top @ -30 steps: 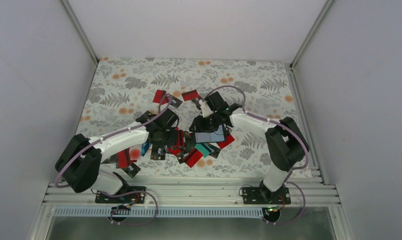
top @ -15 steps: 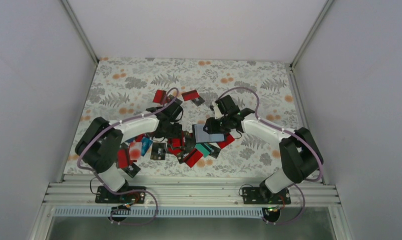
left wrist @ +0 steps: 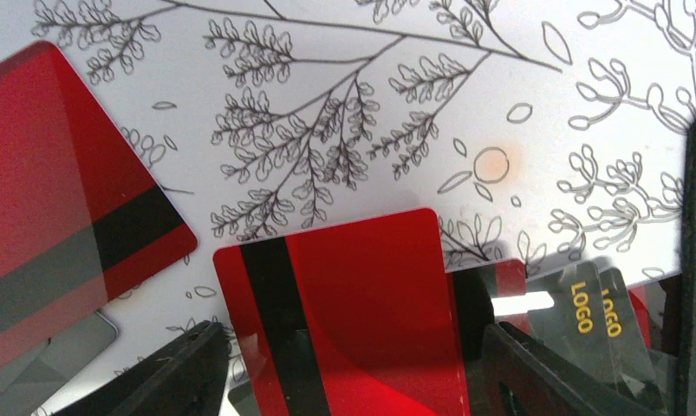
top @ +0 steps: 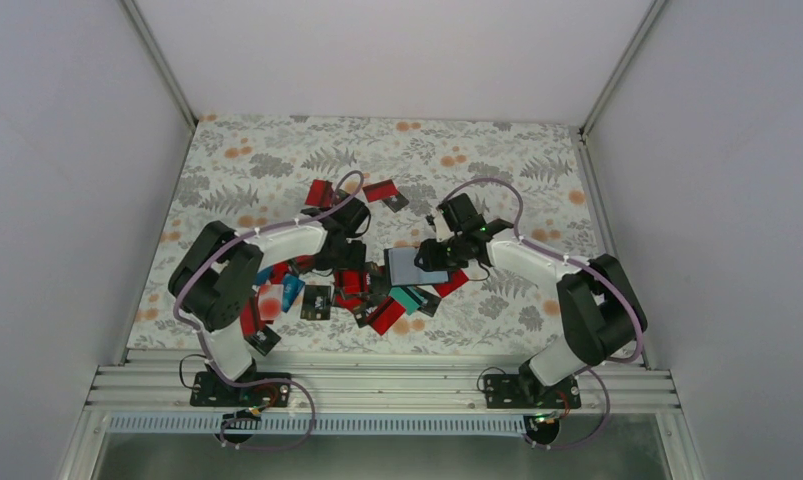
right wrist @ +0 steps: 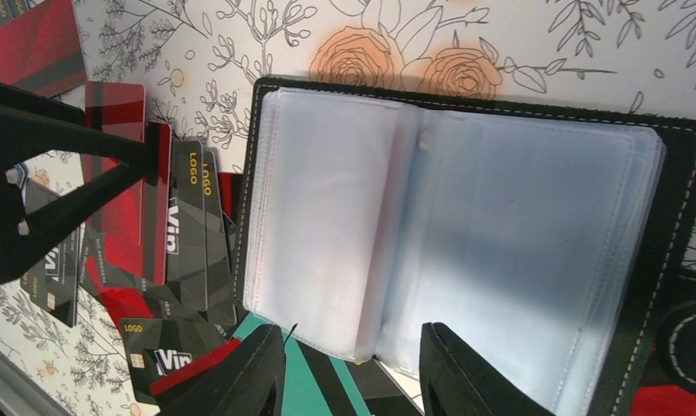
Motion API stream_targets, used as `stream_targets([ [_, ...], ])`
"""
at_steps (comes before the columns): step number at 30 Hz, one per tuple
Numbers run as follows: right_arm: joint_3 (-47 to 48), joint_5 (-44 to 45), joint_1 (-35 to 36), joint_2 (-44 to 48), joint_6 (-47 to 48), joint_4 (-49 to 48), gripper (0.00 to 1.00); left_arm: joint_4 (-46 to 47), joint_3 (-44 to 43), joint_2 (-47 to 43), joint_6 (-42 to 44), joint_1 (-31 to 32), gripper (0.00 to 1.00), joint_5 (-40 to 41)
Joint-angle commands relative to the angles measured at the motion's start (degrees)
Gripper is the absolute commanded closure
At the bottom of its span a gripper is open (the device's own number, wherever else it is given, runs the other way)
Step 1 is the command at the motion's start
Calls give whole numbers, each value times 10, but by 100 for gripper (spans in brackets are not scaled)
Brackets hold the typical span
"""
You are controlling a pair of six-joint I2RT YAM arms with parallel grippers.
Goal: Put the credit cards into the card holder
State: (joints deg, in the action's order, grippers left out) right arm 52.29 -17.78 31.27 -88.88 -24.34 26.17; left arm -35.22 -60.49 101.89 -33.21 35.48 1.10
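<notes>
**Black holder lies open; red card sits between wide jaws**

Black and stitched along its rim, the card holder (right wrist: 465,234) lies open at mid-table on the floral table cover (top: 277,170). Its clear sleeves face up, and it sits just right of the heap of credit cards (top: 327,290).

The right gripper (right wrist: 351,334) stands over the holder's far right side. Its jaws are partly apart with nothing between them. A teal card (right wrist: 318,390) pokes out from under the holder's near edge.

The left gripper (left wrist: 351,334) hangs low over the heap with its jaws spread wide. One finger stands on each side of a red card (left wrist: 361,303) that lies flat, stripe up. Contact with the card's edges cannot be told. Black cards (left wrist: 587,312) printed "LOGO" overlap just right of it.
</notes>
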Motion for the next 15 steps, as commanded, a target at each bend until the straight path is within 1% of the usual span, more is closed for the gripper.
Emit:
stream_targets([
  [1,-10,-8,-13,16,17,-15,59,8,14,61,-2,-2,33,-11],
  [6,-16,-15,-22,20,23,-17,59,15,17,76,-7,4,40,-11],
  [11,-21,-20,-28,24,26,-18,59,-7,3,93,-19,14,44,18],
  [15,-24,-24,-31,30,28,-17,59,-12,4,72,-26,14,45,27],
])
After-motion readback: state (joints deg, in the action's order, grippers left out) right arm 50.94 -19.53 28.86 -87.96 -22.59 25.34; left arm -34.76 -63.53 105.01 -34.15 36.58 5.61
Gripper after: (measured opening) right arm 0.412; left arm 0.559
